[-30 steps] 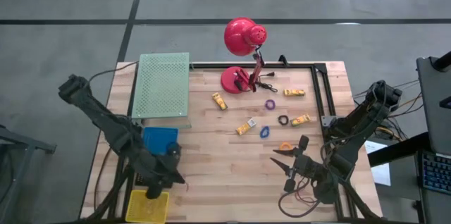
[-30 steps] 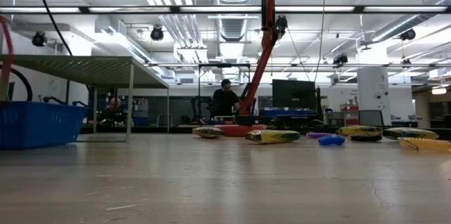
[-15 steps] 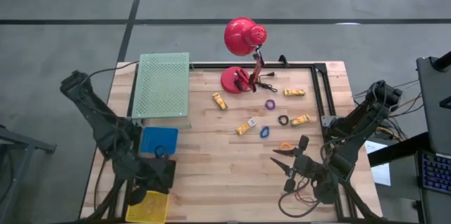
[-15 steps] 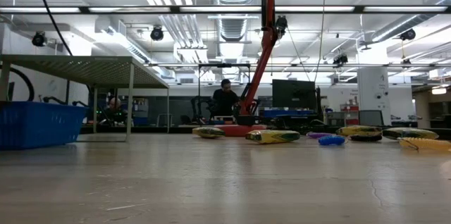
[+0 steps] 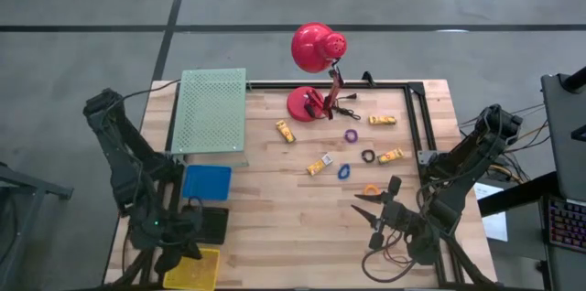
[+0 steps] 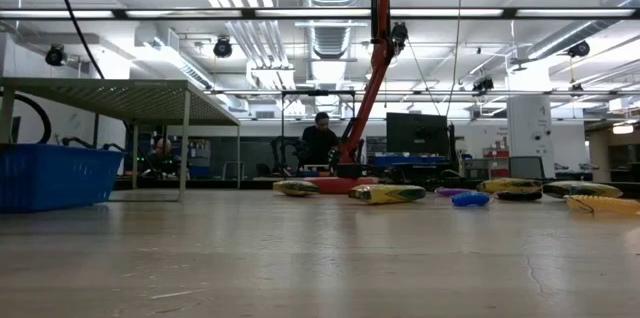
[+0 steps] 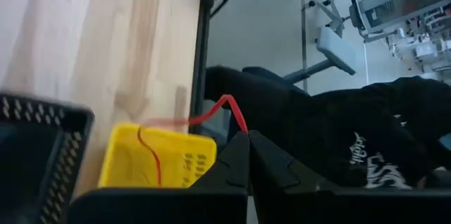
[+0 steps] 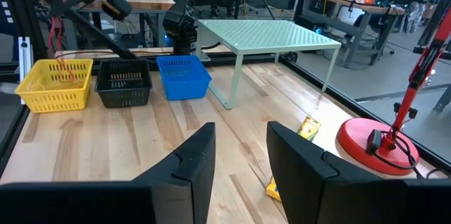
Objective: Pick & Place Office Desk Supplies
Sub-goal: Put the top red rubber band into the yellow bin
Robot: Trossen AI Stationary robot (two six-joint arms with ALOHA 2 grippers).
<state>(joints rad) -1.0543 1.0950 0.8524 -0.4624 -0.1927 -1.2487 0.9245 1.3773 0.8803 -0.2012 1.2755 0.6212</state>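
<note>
Red cord held over the yellow basket

The left gripper (image 7: 248, 143) has its fingers pressed together on a red cord above the yellow basket (image 5: 194, 269); next, I think, it must release. The right gripper (image 8: 239, 143) waits with fingers spread; other supplies lie near the red lamp (image 5: 312, 48) on the desk (image 5: 275, 209).

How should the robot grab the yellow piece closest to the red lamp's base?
Pinch the yellow piece across its narrow middle, coming straight down from above. It lies flat on the table, long and thin, with bare wood along both long sides for fingers.
</note>
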